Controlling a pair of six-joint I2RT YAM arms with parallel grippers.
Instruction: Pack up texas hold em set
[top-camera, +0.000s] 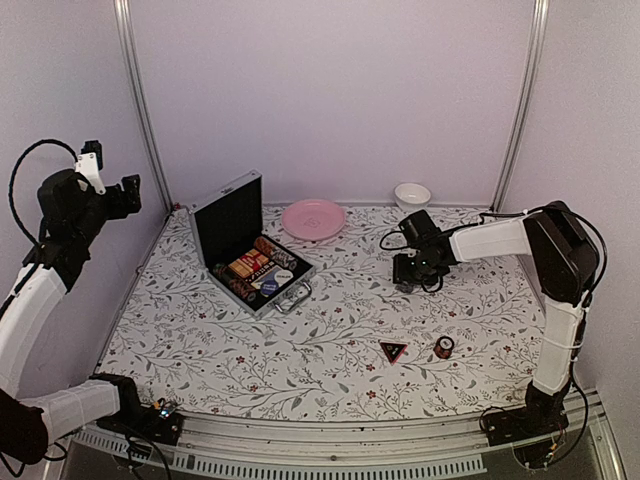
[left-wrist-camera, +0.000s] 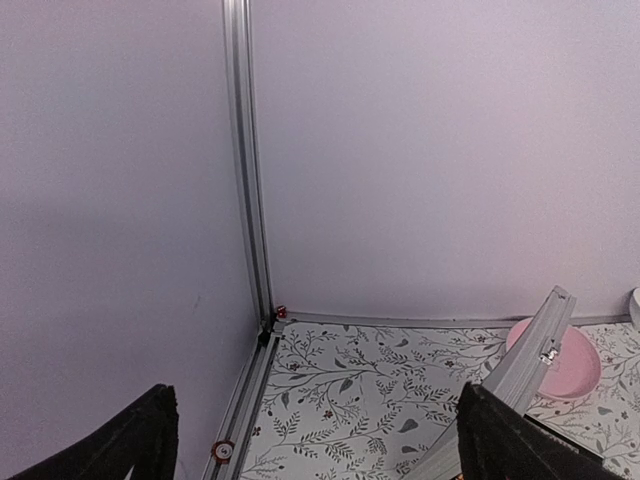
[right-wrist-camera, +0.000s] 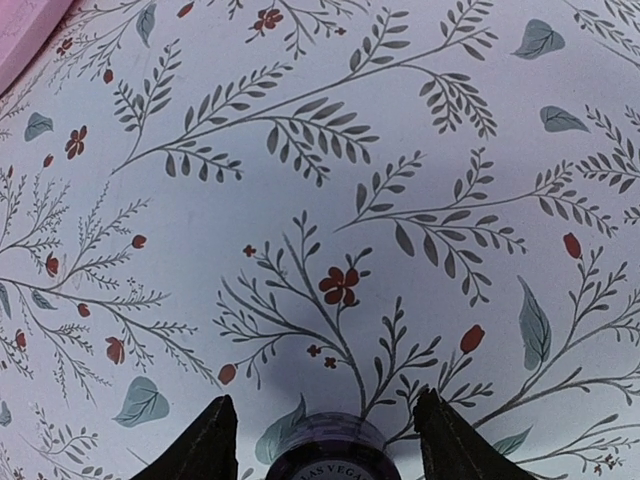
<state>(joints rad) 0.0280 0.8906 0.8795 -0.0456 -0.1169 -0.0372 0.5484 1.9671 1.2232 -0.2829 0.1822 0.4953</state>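
A loose chip stack is being picked up for the open case, which stands well apart at the left of the surface. The right tool is set around the stack, jaws apart. A narrow gap seems to remain on each side, though the frame's edge cuts the view. The left tool is held wide open, raised and empty. Next, the jaws must be closed squarely before any lift. A triangle and a second stack are not yet packed.
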